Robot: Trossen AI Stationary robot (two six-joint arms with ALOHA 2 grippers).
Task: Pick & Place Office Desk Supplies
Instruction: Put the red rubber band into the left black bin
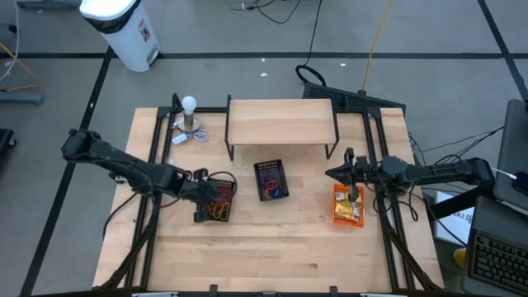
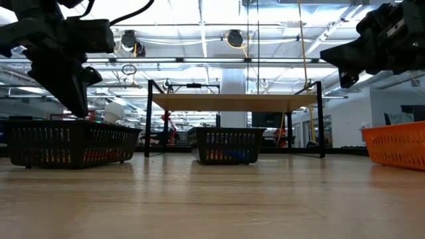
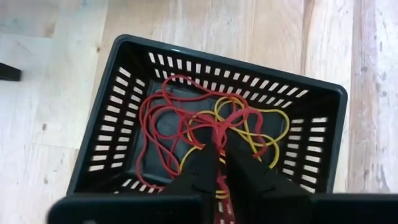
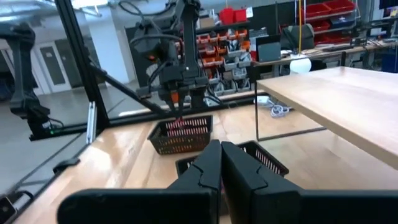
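A black slotted basket (image 1: 221, 198) at the table's left holds a tangle of red, orange and yellow rubber bands (image 3: 186, 124). My left gripper (image 3: 221, 155) reaches down into it, shut on some of the bands; it also shows in the right wrist view (image 4: 180, 99). A second black basket (image 1: 271, 180) with small coloured items stands mid-table. An orange basket (image 1: 348, 205) at the right holds yellow packets (image 1: 351, 213). My right gripper (image 4: 221, 152) is shut and empty, above the orange basket's far end (image 1: 330, 174), pointing toward the table's left. My left gripper pinches red rubber band strands (image 3: 219, 138) between its two fingers, at the middle of the tangle. The fingers come from above, pointing down into the basket. The rest of the tangle lies slack on the basket's floor (image 3: 168, 134).
A low wooden shelf on black legs (image 1: 280, 124) stands at the back middle. A white ball on a metal stand (image 1: 190, 111) is at the back left. Bare wood (image 1: 272, 256) lies along the near edge. Black frame rails (image 1: 384, 214) run along both sides.
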